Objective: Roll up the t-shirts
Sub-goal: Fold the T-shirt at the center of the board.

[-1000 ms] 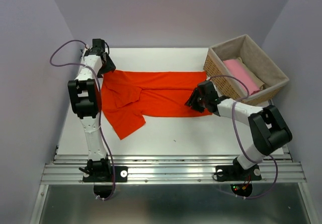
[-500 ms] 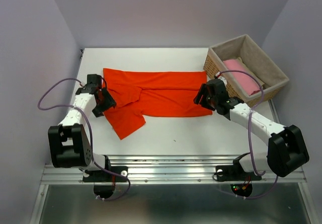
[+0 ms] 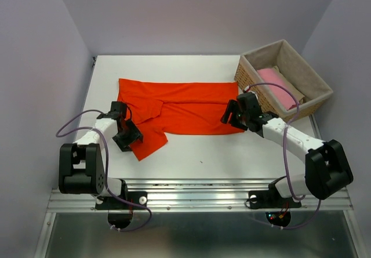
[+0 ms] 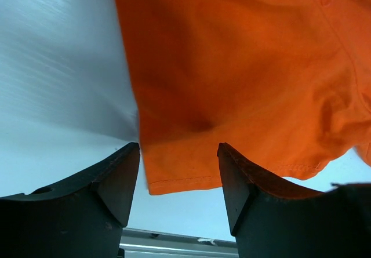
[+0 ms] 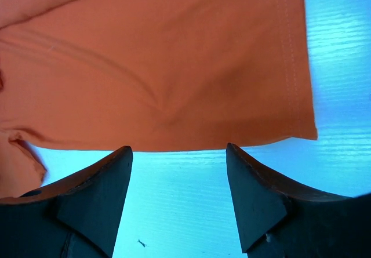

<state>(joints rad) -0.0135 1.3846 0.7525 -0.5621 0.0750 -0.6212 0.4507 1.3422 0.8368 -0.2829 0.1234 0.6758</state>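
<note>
a white table (image 3: 232, 153) fills the cell, enclosed by a pale lilac back wall (image 3: 197, 14), left wall (image 3: 35, 66) and right wall (image 3: 353, 49). an aluminium rail (image 3: 197, 197) runs along the near table edge. lighting is even and diffuse; a woven basket (image 3: 264, 47) stands at the far right corner.

— That orange t-shirt (image 3: 191, 104) is soft, matt cloth, with a stitched hem.
— And the desk (image 3: 203, 151) is white and smooth, faintly lined. The fingers (image 4: 113, 182) look like dull black plastic.
— The basket (image 3: 250, 78) is rough woven wicker with a cloth lining. The front rail (image 3: 197, 199) is brushed metal.
</note>
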